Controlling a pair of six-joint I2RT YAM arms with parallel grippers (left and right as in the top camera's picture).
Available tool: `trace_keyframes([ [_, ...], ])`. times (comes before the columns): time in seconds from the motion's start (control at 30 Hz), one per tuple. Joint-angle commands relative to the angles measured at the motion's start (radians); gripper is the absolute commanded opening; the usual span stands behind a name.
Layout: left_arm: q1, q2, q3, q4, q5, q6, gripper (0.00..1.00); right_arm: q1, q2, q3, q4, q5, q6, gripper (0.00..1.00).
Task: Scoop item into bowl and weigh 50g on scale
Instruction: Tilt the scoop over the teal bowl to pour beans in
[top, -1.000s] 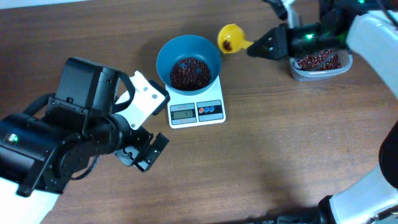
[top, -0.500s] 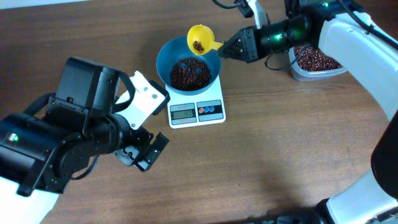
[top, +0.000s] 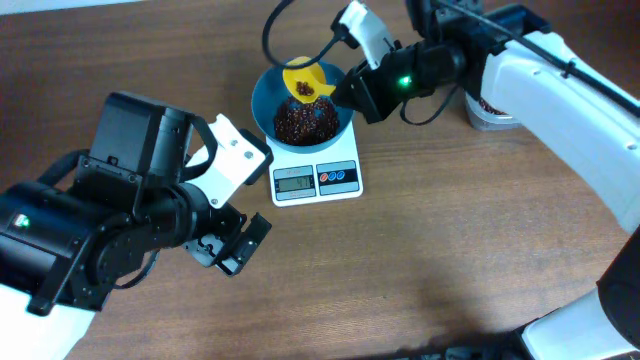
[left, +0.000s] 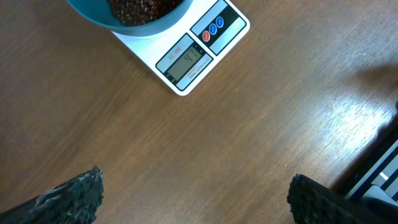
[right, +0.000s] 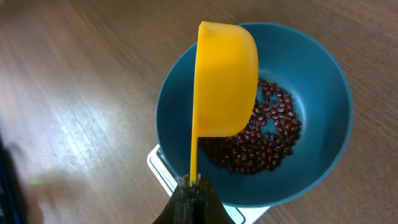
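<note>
The teal bowl (top: 267, 88) sits on the white scale (top: 315, 180) and holds a pile of dark red beans (top: 305, 119). My right gripper (top: 352, 88) is shut on the handle of a yellow scoop (top: 306, 80), which is tipped on its side over the bowl. In the right wrist view the scoop (right: 225, 74) hangs over the beans (right: 267, 140) in the bowl (right: 317, 68), its handle pinched in my right gripper (right: 194, 185). My left gripper (left: 193, 199) is open and empty above bare table, below the scale (left: 189, 59).
A clear tub (top: 488, 112) of beans stands at the back right, mostly hidden by my right arm. My left arm fills the lower left of the overhead view. The scale display (left: 185, 63) faces the table's front.
My right gripper has carried the scoop left from the tub to above the bowl and tipped it over the beans. The left arm has not moved.
</note>
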Motion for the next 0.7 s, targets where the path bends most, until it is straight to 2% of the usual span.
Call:
trace_keyframes([
  [0.0, 0.002, -0.004, 0.014, 0.002, 0.010, -0.007, 0.99, 0.007, -0.030, 0.024, 0.004, 0.058, -0.029, 0.04],
  [0.67, 0.002, -0.004, 0.014, 0.002, 0.010, -0.007, 0.99, 0.051, -0.122, 0.036, 0.006, 0.273, -0.101, 0.04],
])
